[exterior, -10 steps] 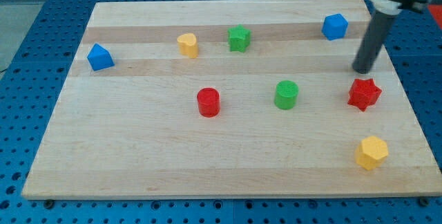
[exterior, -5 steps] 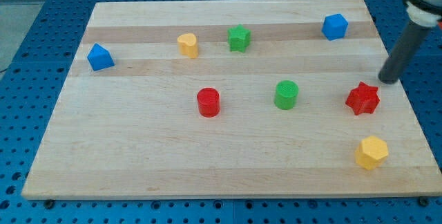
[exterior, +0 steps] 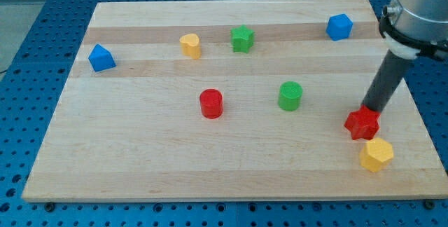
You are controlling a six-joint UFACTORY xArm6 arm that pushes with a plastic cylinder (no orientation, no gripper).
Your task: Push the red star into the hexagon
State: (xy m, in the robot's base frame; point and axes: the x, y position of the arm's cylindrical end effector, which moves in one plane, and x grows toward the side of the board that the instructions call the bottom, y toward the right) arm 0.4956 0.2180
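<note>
Contact is showing between my tip (exterior: 372, 109) and the red star (exterior: 362, 124), the tip pressing at its 1 o'clock edge with nothing grasped, while the star is sitting just at 11 o'clock of the yellow hexagon (exterior: 376, 155) on the tabletop (exterior: 140, 157).

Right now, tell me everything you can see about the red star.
The red star is a small, solid red block with a pointed outline, plastic by its look, lying flat on the wooden board near the view's lower right. My tip stands against its upper right edge. The yellow hexagon sits just below and right of it, very close; whether they touch is unclear.
</note>
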